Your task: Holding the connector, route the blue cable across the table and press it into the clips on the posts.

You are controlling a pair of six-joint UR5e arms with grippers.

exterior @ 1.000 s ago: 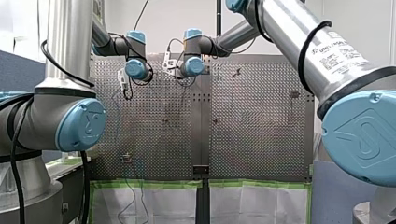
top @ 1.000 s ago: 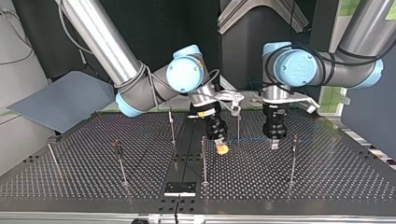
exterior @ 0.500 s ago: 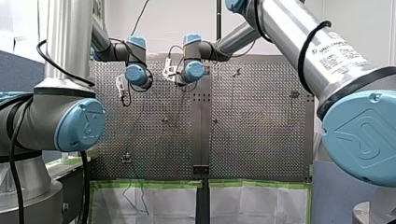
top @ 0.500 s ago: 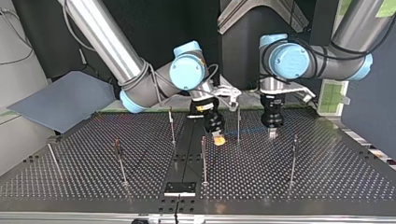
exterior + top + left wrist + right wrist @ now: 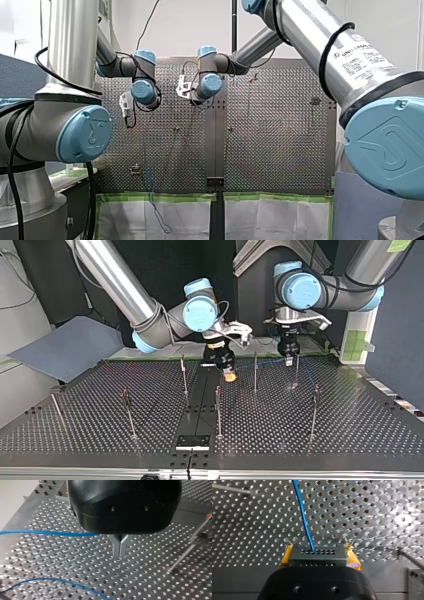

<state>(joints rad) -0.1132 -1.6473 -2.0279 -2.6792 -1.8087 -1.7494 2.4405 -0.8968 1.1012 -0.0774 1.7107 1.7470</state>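
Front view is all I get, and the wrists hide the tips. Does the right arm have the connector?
Observer: Yes. In the right wrist view the right gripper has its jaws shut on the black connector, with a yellow pad on each side. The blue cable leaves the connector's top face.
Operator: Left arm on the cable?
Observer: Can't confirm. In the left wrist view the left gripper has its metal jaws together. The cable runs up to the gripper and goes out of sight behind its black body, so I can't tell if it is clamped.
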